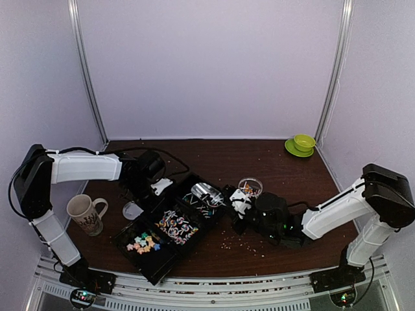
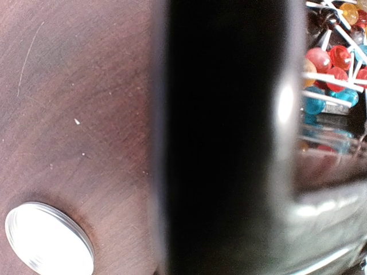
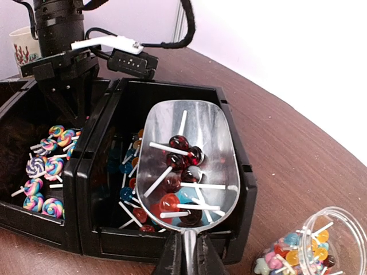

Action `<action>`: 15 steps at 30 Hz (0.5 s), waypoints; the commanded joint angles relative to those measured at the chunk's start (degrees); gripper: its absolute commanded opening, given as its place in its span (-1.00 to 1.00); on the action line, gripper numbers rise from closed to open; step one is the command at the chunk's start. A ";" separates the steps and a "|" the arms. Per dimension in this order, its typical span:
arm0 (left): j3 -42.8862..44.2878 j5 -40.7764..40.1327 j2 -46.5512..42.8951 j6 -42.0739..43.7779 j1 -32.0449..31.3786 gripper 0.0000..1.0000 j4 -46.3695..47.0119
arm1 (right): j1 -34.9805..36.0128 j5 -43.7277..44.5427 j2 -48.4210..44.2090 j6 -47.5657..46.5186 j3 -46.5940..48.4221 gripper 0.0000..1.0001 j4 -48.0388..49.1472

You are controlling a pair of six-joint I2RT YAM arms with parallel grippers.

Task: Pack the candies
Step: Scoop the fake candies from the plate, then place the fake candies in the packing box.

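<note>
Lollipops [image 3: 179, 143]: light, hard, slick, with sticks that tangle. I judge they'd slide off as one clump if tipped. The load sits in the steel scoop [image 3: 198, 117] over the black bin's [image 3: 243, 189] end compartment, with the jar [image 3: 338, 229] nearby. Right claw [image 3: 186, 260] is clamped on the scoop handle, the best hold. Left claw [image 3: 62, 86] is closed at the bin's far wall.

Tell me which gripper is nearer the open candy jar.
Right. The right gripper, shut on the scoop, sits beside the jar; the left gripper is on the far side of the black bins.
</note>
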 commanded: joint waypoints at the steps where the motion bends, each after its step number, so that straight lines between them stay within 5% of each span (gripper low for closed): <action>1: 2.38 3.65 -2.85 -0.13 0.72 -1.00 2.66 | 0.33 4.52 -4.12 -1.57 -1.70 -1.00 2.29; 15: 2.37 3.31 -3.23 -0.38 0.81 -1.00 2.54 | -0.29 15.38 -21.00 1.10 -3.24 -1.00 -17.53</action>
